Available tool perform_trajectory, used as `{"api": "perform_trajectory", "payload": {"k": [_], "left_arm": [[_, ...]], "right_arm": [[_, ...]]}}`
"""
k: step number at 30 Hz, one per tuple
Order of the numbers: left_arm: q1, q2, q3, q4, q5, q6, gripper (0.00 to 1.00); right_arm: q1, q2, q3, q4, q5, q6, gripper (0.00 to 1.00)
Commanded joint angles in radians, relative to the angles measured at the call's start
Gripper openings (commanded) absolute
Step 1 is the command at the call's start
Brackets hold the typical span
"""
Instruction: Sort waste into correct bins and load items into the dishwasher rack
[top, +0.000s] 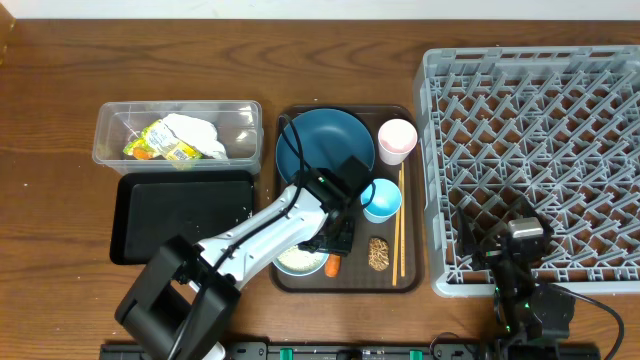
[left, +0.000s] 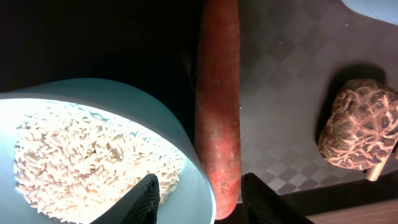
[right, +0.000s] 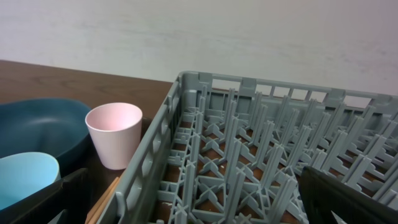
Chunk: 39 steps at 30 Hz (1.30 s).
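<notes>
Overhead first: clear tub (top: 240, 125) holds the crumpled white napkin (top: 200, 132) and yellow-green wrapper (top: 160, 143), with the black tray (top: 170, 215) just beside it on its robot side, both on the wooden surface (top: 60, 90). Brown serving tray (top: 410, 278) carries the dark-blue plate (top: 320, 140), pink cup (top: 397, 140), light-blue cup (top: 383, 200), chopsticks (top: 399, 225), seedy lump (top: 379, 254), carrot (top: 332, 266) and bowl (top: 298, 263). Left hand (top: 335, 240) hangs over the bowl and carrot; right hand (top: 515, 240) sits at the grey rack (top: 535, 120) near edge. Left wrist: hand open, fingers (left: 146, 199) straddling the carrot's near end; carrot lies against the bowl, which holds rice grains (left: 74, 162). Right wrist: fingers spread wide, gripping nothing, rack ahead, pink cup just outside its wall.
</notes>
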Motion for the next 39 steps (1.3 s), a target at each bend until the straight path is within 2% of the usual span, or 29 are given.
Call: {"api": "perform_trajectory", "payload": {"k": [1,3,5,12,22,32,39], "left_arm": [[0.005,0.019,-0.008,-0.004,-0.005,-0.009,0.44],[0.007,0.019,-0.008,-0.003,-0.005,-0.009,0.42],[0.007,0.019,-0.008,-0.003,-0.005,-0.01,0.36],[0.011,0.019,-0.008,-0.004,-0.005,-0.013,0.28],[0.011,0.019,-0.008,-0.003,-0.005,-0.012,0.21],[0.011,0.019,-0.008,-0.003,-0.005,-0.012,0.2],[0.014,0.019,-0.008,-0.003,-0.005,-0.012,0.15]], "right_arm": [[0.005,-0.003,-0.001,-0.004,-0.004,-0.013,0.99],[0.005,-0.003,-0.001,-0.004,-0.004,-0.013,0.99],[0.005,-0.003,-0.001,-0.004,-0.004,-0.013,0.99],[0.005,-0.003,-0.001,-0.004,-0.004,-0.013,0.99],[0.005,-0.003,-0.001,-0.004,-0.004,-0.013,0.99],[0.005,-0.003,-0.001,-0.004,-0.004,-0.013,0.99],[0.005,-0.003,-0.001,-0.004,-0.004,-0.013,0.99]]}}
